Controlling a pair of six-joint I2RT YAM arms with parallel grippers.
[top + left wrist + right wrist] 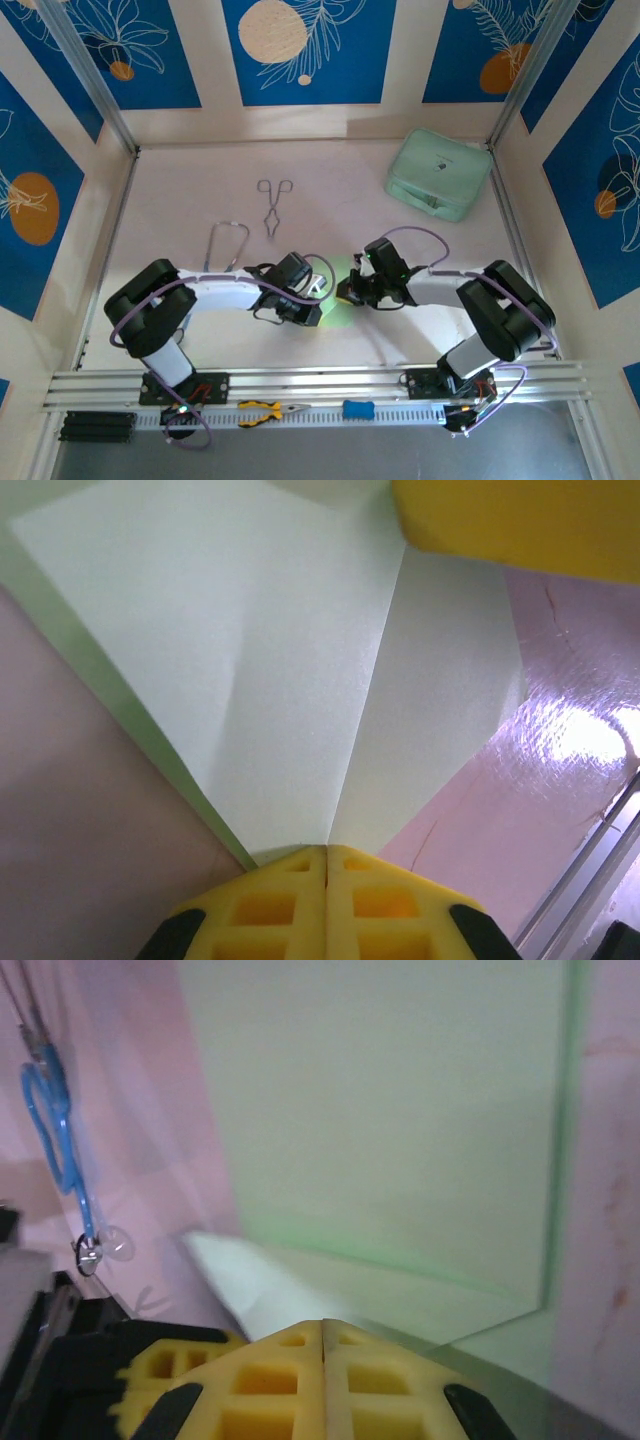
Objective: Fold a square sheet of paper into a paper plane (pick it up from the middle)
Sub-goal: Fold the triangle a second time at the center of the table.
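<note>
The yellow fingers of the left gripper (326, 865) are seen pressed flat together, with no gap along their seam. The narrow end of the paper sheet (300, 660) is pinched at their tips. From that point the light-green sheet is fanned out away from the wrist, with a sharp crease running up from the seam and a folded flap raised along each side. A yellow finger (520, 520) of the other arm is set over the far end of the sheet.

The fingers of the right gripper (323, 1335) are likewise closed against each other, right at the near edge of the paper sheet (400, 1130). Whether paper is caught between them cannot be told. A pale folded corner is seen just left of them, and the flat green panel is spread beyond. A blue stethoscope (50, 1125) is laid on the surface to the left.

From above, the left gripper (305, 300) and the right gripper (352, 290) are brought close together, facing each other, with the paper sheet (337, 298) between them, low over the near middle of the table (180, 200). The stethoscope (228, 245) and metal tongs (274, 205) are left farther back on the left. A mint-green case (440, 175) is placed at the far right corner.
</note>
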